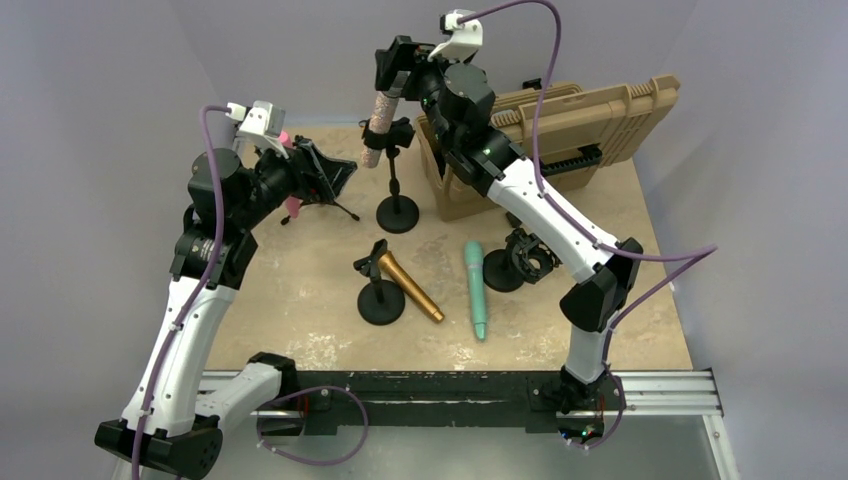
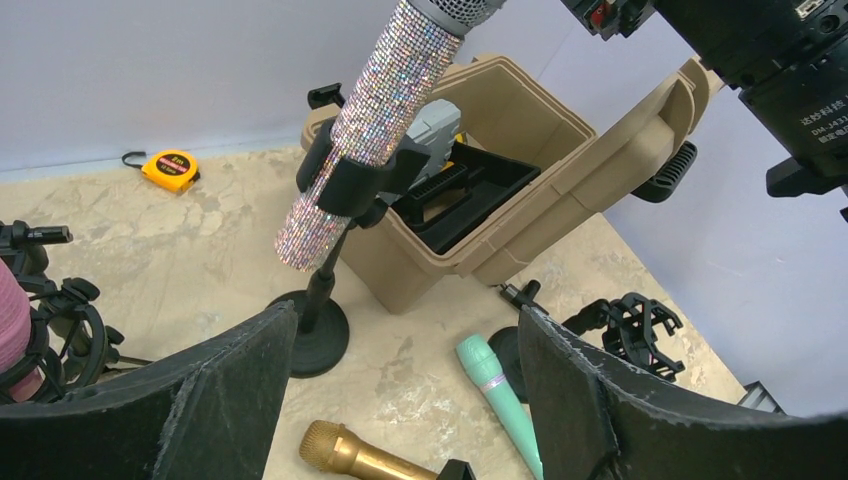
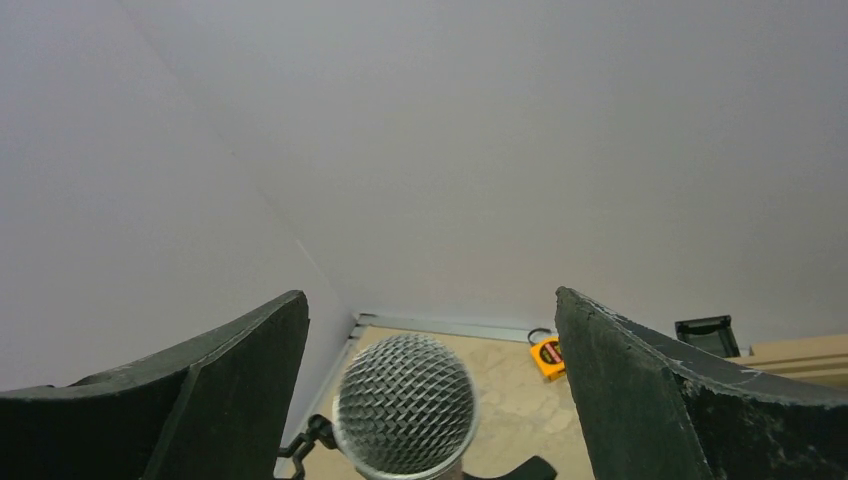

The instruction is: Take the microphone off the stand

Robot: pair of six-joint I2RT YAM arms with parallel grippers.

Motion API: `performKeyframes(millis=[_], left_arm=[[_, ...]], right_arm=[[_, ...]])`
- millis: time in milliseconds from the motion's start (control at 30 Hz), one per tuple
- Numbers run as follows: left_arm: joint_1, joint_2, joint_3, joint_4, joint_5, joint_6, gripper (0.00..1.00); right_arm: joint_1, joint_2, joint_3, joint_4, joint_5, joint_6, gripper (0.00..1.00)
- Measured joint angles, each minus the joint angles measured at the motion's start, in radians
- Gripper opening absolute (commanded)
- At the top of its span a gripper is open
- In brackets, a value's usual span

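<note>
Beige table [image 1: 300, 290], right tool [image 3: 430, 294] (jaws wide) above glitter mic [image 1: 380, 125]

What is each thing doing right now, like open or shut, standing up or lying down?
sparkly microphone: clipped in its stand, tilted.
right gripper: open around the sparkly microphone's head, not gripping.
left gripper: open, empty.
tan case: open, lid up.
gold microphone: lying on the table.
teal microphone: lying flat on the table.
pink microphone: sitting in a black holder.
small black stand: upright, clip empty.
</note>
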State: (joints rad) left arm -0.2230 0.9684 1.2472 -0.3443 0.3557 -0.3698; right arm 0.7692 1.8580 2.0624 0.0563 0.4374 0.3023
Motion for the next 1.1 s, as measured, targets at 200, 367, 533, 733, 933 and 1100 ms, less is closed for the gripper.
performKeyframes(millis=[200, 367, 533, 733, 933, 1100], left_arm=[[0.0, 0.0, 0.0, 0.003, 0.005, 0.0, 0.79], [0.0, 0.0, 0.0, 0.008, 0.007, 0.0, 0.79], [0.0, 0.0, -0.002, 0.008, 0.008, 0.0, 0.79], [0.0, 0.0, -0.002, 0.015, 0.009, 0.0, 0.79], [0.0, 0.0, -0.002, 0.015, 0.011, 0.0, 0.79], [0.0, 0.0, -0.002, 0.015, 0.01, 0.0, 0.78]], right_arm=[[-0.003, 0.002, 0.0, -0.011, -0.012, -0.03, 0.86], [-0.002, 0.018, 0.0, -0.011, -0.042, -0.039, 0.82], [-0.002, 0.048, 0.0, -0.016, -0.06, -0.041, 0.79], [-0.002, 0.058, 0.0, -0.019, -0.062, -0.049, 0.6], [-0.002, 0.058, 0.0, -0.019, -0.074, -0.051, 0.22], [0.023, 0.058, 0.0, -0.013, -0.076, -0.057, 0.1]])
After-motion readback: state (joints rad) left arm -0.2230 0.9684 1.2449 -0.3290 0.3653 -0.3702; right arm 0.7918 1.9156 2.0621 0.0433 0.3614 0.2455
